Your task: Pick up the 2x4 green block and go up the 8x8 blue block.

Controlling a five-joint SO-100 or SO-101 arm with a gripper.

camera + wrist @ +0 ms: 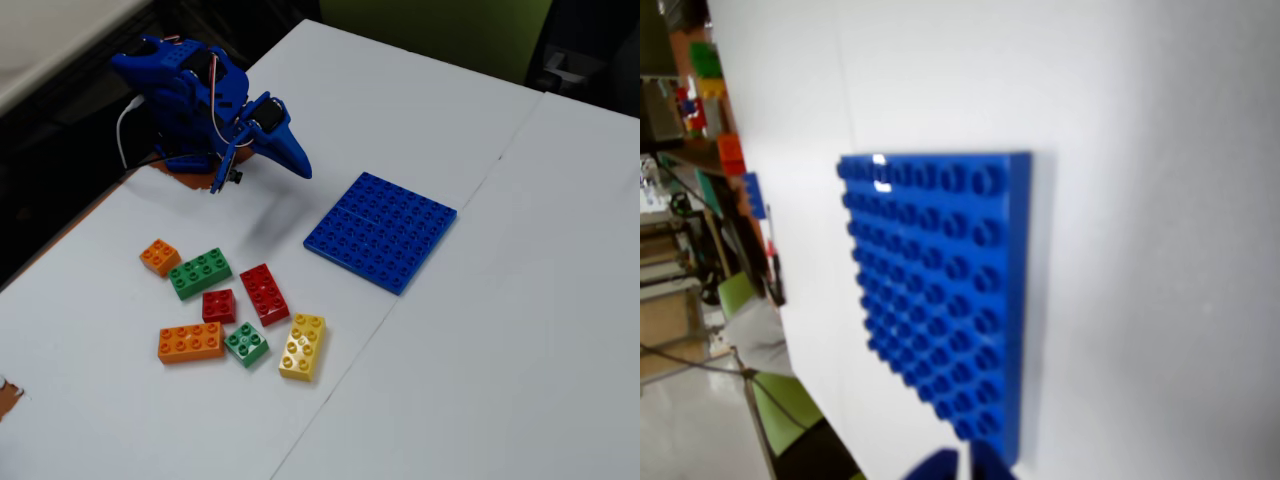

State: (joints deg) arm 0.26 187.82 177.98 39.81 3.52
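- Seven small bricks lie loose in a cluster on the white bench (480,380); among them the 2x4 green block (200,273) lies flat, studs up, untouched, between a small orange brick (160,256) and a long red brick (264,293).
- 2x4 green block: judged light, rigid moulded plastic with glossy, fairly slippery walls. The two long side walls offer the best hold, taken across the short width near mid-length so it does not pivot; the neighbouring bricks sit near, leaving limited room at its ends.
- 8x8 blue block (381,231): a thin, flat, square baseplate with a regular grid of round studs, lying well apart from the cluster, to the right in the fixed view. The wrist view shows its glossy studs and one smooth edge wall (1018,300).
- Gripper (290,155): blue plastic, on a folded arm near the bench's far left edge in the fixed view, above the surface and clear of every brick. Its jaws appear pressed together and hold nothing; only two blue tips show at the wrist view's lower edge.
- Other bricks: long orange brick (190,342), small red brick (218,305), small square green brick (246,344), long yellow brick (302,347); all hard, studded, sharp-cornered.
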